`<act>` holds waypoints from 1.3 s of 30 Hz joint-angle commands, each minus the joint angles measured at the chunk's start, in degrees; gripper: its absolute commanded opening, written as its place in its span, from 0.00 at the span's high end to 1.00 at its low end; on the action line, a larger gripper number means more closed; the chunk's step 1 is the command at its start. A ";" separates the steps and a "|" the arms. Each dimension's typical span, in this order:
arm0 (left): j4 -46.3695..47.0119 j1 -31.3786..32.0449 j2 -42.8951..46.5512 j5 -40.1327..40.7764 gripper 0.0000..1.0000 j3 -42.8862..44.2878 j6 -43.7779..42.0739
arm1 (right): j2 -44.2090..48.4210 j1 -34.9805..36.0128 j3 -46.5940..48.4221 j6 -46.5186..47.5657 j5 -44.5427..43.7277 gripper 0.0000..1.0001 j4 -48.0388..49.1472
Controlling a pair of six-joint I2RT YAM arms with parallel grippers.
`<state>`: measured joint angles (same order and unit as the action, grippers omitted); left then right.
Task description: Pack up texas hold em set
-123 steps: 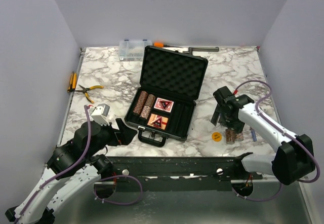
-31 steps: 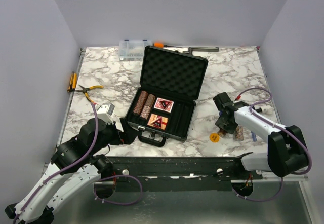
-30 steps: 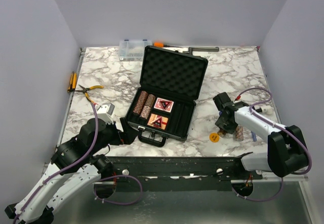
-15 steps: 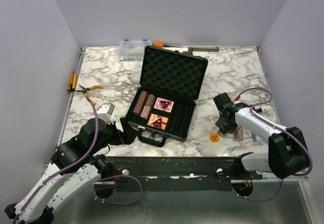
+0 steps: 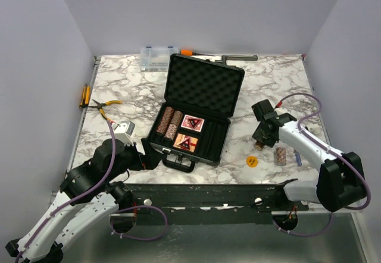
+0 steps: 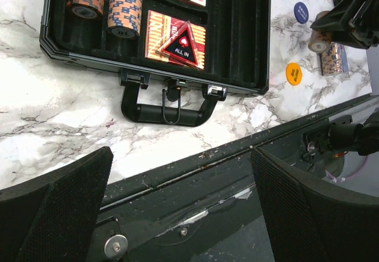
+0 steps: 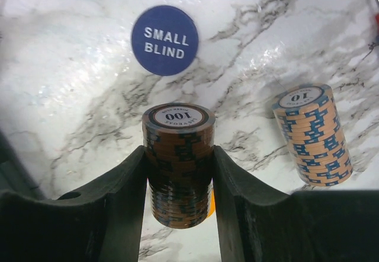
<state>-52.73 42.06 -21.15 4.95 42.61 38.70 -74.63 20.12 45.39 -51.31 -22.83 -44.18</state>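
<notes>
Left gripper (image 6: pixel 180 161): fingers wide apart, holding nothing, just before the case handle (image 6: pixel 163 115).
Right gripper (image 7: pixel 177 173): fingers closed tight on a sideways chip stack (image 7: pixel 177 125) marked 100, to the right of the case.
Second stack (image 7: pixel 312 134): lies on its side nearby on the table (image 5: pixel 119 90).
Blue token (image 7: pixel 164 40): lies flat behind the held stack.
Case (image 5: pixel 205 84): open mid-table, with chip rows (image 6: pixel 125 4) and card decks (image 6: pixel 176 40) inside.

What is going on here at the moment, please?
The right gripper has its jaws shut on a chip stack marked 100, held right of the open case. A second stack marked 10, a blue token and an orange token sit loose there. The left gripper hangs open near the case handle.
</notes>
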 commanded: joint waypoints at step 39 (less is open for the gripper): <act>1.14 -1.61 0.88 -1.17 0.01 -0.86 -0.20 | 3.41 -0.39 20.62 6.24 19.14 1.00 -4.85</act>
<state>-52.69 40.86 -20.93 4.93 42.52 38.72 -71.61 20.12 63.68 -43.33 -8.23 -49.60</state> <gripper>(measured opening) 0.985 0.447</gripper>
